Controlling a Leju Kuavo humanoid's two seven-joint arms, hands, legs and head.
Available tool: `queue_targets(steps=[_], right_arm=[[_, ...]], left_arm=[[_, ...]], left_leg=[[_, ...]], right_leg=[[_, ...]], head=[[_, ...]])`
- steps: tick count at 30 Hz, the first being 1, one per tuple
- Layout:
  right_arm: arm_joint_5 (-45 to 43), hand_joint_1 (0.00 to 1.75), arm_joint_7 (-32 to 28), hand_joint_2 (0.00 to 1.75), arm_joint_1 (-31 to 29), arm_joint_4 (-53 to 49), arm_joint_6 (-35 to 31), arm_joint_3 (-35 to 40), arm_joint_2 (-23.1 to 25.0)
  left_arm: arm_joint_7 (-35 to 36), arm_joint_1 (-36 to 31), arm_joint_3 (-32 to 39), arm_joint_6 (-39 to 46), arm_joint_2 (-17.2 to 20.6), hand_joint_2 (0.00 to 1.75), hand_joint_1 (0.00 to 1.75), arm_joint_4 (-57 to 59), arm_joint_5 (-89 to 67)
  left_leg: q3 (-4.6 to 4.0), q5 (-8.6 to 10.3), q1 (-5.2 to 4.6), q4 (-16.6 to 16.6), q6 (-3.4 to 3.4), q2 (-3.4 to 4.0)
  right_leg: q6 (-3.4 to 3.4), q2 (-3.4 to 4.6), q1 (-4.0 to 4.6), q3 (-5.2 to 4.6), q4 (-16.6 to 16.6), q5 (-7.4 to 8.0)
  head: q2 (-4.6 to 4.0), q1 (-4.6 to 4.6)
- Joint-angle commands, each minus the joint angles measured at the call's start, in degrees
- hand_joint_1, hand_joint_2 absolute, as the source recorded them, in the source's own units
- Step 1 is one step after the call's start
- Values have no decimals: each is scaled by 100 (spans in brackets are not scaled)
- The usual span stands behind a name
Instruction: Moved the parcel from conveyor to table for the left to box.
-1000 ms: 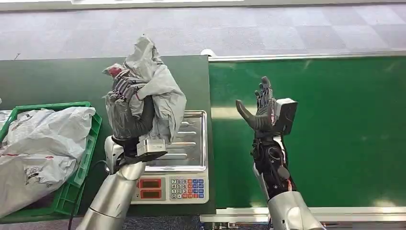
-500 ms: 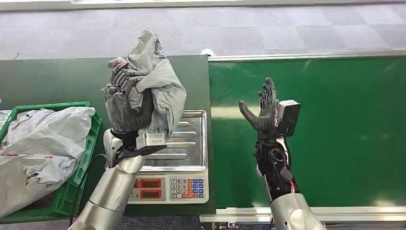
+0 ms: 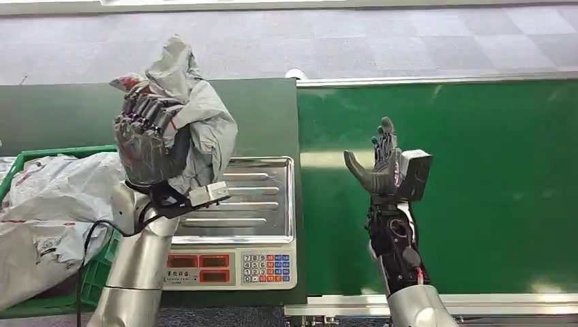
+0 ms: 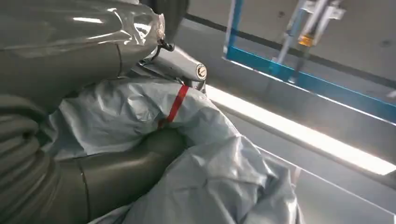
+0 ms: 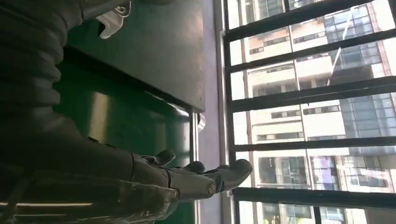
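Grey parcel (image 3: 201, 116) with a red stripe, perhaps tape; green conveyor (image 3: 477, 191).

Grey checkered floor (image 3: 341, 41), barred windows (image 5: 303, 93)

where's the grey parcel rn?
Head view: the parcel is gripped in the raised left hand, up over the scale's left edge, right of the green crate.

Your left hand (image 3: 146, 146) is raised, forearm bent up from the elbow, fingers (image 3: 142, 109) wrapped tight on the parcel (image 3: 198, 122). Your right hand (image 3: 382, 167) is up too, approx. vertical, palm facing left, fingers (image 3: 385, 136) straight and apart, thumb out, holding nothing.
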Motion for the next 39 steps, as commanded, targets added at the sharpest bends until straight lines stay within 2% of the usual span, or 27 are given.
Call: queue_targets(steps=[1,32,35,39], right_arm=[[10,0,41,175,45,-48,-25,-68,-144],[23,0,29,175,9,-30,-15,-71,-122],[32,0,34,175,0,-42,-20,-60,-118],[46,0,82,175,72,-105,-50,-50,-113]], left_arm=[[-70,-363,1107,90,338,175,175,-157,463],[-70,-202,1082,90,329,175,175,-313,519],[-70,-42,1007,90,321,175,175,-707,563],[-70,546,1082,90,283,175,175,-1888,1031]], left_leg=[[9,-5,2,0,2,3],[2,-2,0,0,1,-5],[1,-3,1,1,1,-3],[8,-9,1,0,3,8]], right_leg=[[-2,7,2,8,-2,-3],[-1,-1,0,3,-1,-2],[-1,1,1,4,-1,-2],[0,13,1,8,-4,-4]], head=[[0,-2],[0,-2],[0,-2],[0,0]])
